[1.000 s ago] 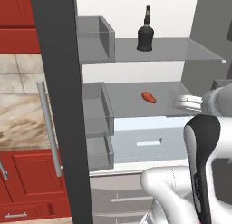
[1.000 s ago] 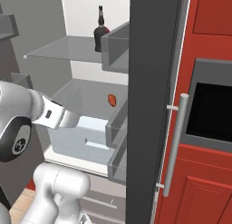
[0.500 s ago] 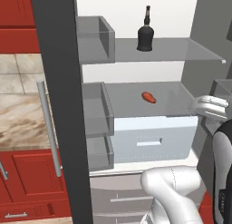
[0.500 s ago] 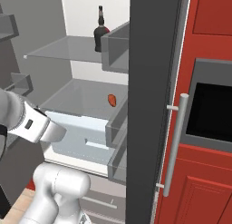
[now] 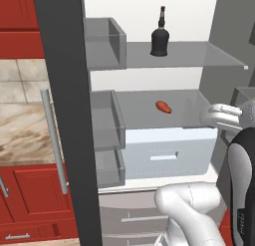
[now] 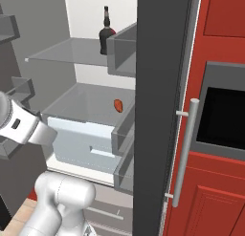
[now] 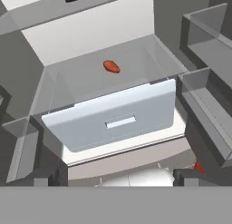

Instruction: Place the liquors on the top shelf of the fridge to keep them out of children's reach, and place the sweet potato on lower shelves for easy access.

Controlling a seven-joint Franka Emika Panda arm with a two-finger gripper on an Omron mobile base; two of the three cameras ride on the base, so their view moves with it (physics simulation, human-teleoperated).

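Note:
The fridge (image 5: 64,90) stands open. One liquor, a squat black bottle (image 5: 159,38) (image 6: 106,32), stands upright on the top shelf (image 5: 204,56). The sweet potato (image 5: 164,107) (image 6: 117,105) (image 7: 111,66) lies on the lower shelf (image 5: 139,110), above the pale blue drawer (image 5: 169,150). My gripper (image 7: 118,177) is open and holds nothing. It hangs in front of the drawer, well back from the sweet potato. In the left base view my white hand (image 5: 221,115) is at the shelf's right front corner.
Grey door bins (image 5: 102,41) (image 7: 208,41) flank the opening on both sides. The dark door carries a long silver handle (image 5: 52,140). Red cabinets (image 5: 20,16) and a marble counter lie to the left. A black oven window (image 6: 225,115) sits to the right.
My hand has drawn back out of the lower shelf toward the fridge's front, open throughout. The sweet potato and the black bottle have stayed where they were.

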